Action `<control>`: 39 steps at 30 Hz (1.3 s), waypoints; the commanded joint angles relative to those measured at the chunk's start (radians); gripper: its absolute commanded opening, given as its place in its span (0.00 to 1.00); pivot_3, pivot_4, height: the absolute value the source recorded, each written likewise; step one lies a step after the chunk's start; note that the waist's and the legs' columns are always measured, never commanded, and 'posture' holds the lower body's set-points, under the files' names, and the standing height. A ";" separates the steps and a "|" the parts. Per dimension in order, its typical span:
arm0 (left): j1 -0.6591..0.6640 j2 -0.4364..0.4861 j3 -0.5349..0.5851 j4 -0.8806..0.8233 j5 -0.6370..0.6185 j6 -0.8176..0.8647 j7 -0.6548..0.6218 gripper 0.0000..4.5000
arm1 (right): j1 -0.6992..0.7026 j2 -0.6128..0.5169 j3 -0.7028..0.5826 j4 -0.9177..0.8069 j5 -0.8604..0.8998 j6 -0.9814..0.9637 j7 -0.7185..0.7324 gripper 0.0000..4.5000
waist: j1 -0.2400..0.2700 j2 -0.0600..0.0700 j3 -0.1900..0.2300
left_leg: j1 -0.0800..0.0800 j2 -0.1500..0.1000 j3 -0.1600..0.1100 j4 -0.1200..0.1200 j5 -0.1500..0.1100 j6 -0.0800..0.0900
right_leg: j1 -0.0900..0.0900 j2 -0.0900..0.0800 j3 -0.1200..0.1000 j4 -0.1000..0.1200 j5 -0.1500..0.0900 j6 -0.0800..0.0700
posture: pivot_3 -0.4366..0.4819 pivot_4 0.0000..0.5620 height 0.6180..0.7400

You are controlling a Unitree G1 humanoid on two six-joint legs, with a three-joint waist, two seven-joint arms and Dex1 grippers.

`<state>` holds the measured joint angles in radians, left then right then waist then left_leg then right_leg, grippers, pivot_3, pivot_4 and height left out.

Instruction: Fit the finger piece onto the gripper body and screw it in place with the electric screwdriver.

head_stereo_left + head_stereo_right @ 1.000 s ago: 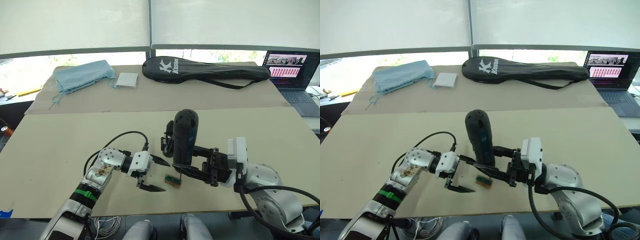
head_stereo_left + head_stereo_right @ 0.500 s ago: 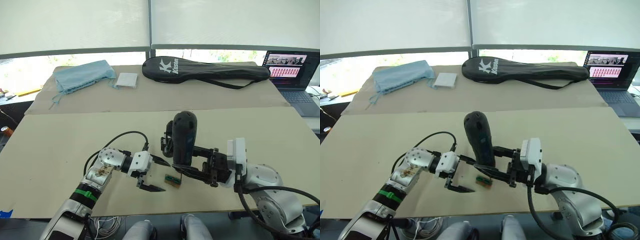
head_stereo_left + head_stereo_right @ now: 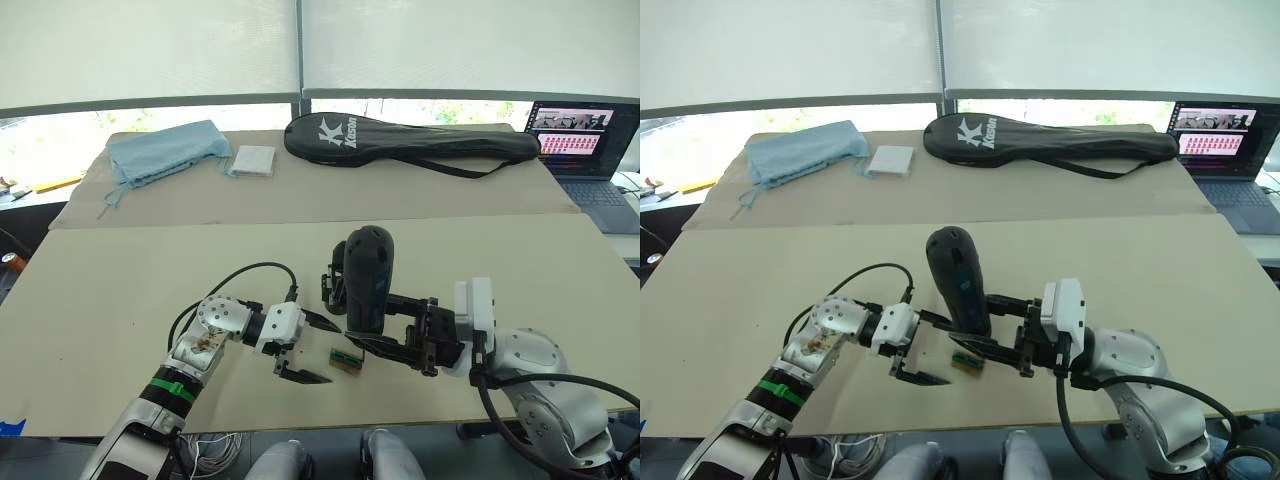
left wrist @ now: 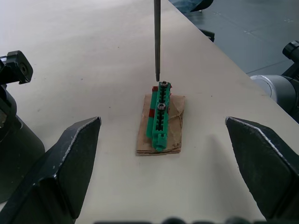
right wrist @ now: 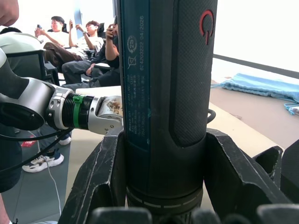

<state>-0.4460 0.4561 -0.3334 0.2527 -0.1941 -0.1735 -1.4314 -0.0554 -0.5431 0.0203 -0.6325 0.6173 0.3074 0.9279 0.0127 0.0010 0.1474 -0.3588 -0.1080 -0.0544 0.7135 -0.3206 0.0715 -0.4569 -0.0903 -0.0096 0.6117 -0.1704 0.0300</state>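
- Screwdriver (image 3: 365, 280) stands upright, clamped between the right gripper's (image 5: 161, 196) two fingers, which close around its lower barrel; its button faces the wrist camera.
- Bit (image 4: 157, 37) hangs straight down, and its tip sits just above the far end of the green block (image 4: 159, 116), close to the end screw (image 4: 164, 84). I cannot tell whether they touch.
- Left gripper (image 3: 328, 352) is spread wide and holds nothing. One finger lies to each side of the block, both well clear of it.
- The block rests on a small cardboard pad (image 4: 175, 126) on the table (image 3: 150, 270), midway between the left fingers. A second screw (image 4: 160, 106) sits farther back along it.
- The gripper body (image 3: 331, 284) stands on the table just beyond the screwdriver, past the tips of the left fingers and untouched by either gripper. I cannot pick out the finger piece.
- The step looks like taking a screw from the block onto the bit.
  - Hold the barrel vertical so the bit meets the screw head squarely.
  - Shift sideways only a little to centre the tip, then come down lightly, because the block is loose and could tip or skid.
  - The left fingers could close gently on the block's sides to steady it first.
  - Lift straight up so the screw does not knock off.
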 commanded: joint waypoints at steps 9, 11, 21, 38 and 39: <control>-0.018 -0.002 -0.003 -0.020 -0.004 -0.009 -0.003 1.00 | -0.029 -0.008 -0.029 -0.090 0.112 0.028 -0.054 0.42 | 0.000 0.000 0.000 | 0.000 0.000 0.000 0.000 0.000 0.000 | 0.000 0.000 0.000 0.000 0.000 0.000 | 0.48 0.27 0.96; -0.018 -0.003 -0.003 -0.020 -0.004 -0.010 -0.004 1.00 | -0.025 -0.010 -0.024 -0.086 0.109 0.027 -0.056 0.42 | 0.000 0.000 0.000 | 0.000 0.000 0.000 0.000 0.000 0.000 | 0.000 0.000 0.000 0.000 0.000 0.000 | 0.48 0.27 0.96; -0.020 -0.002 -0.003 -0.022 -0.005 -0.007 -0.004 1.00 | -0.013 -0.006 -0.006 -0.063 0.079 0.003 -0.049 0.42 | 0.000 0.000 0.000 | 0.000 0.000 0.000 0.000 0.000 0.000 | 0.000 0.000 0.000 0.000 0.000 0.000 | 0.48 0.27 0.96; -0.015 0.009 -0.006 -0.031 -0.011 0.013 -0.023 1.00 | -0.003 0.006 -0.002 -0.058 0.061 -0.011 -0.042 0.42 | 0.000 0.000 0.000 | 0.000 0.000 0.000 0.000 0.000 0.000 | 0.000 0.000 0.000 0.000 0.000 0.000 | 0.48 0.27 0.96; -0.015 0.010 -0.007 -0.033 -0.016 0.023 -0.030 1.00 | -0.002 0.006 -0.001 -0.058 0.059 -0.011 -0.040 0.42 | 0.000 0.000 0.000 | 0.000 0.000 0.000 0.000 0.000 0.000 | 0.000 0.000 0.000 0.000 0.000 0.000 | 0.48 0.27 0.96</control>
<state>-0.4542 0.4597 -0.3393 0.2523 -0.1947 -0.1626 -1.4512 -0.0541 -0.5428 0.0272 -0.6594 0.6651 0.3388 0.8825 0.0127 0.0010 0.1474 -0.3589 -0.1080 -0.0543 0.7135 -0.3206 0.0715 -0.4568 -0.0903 -0.0096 0.6116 -0.1704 0.0300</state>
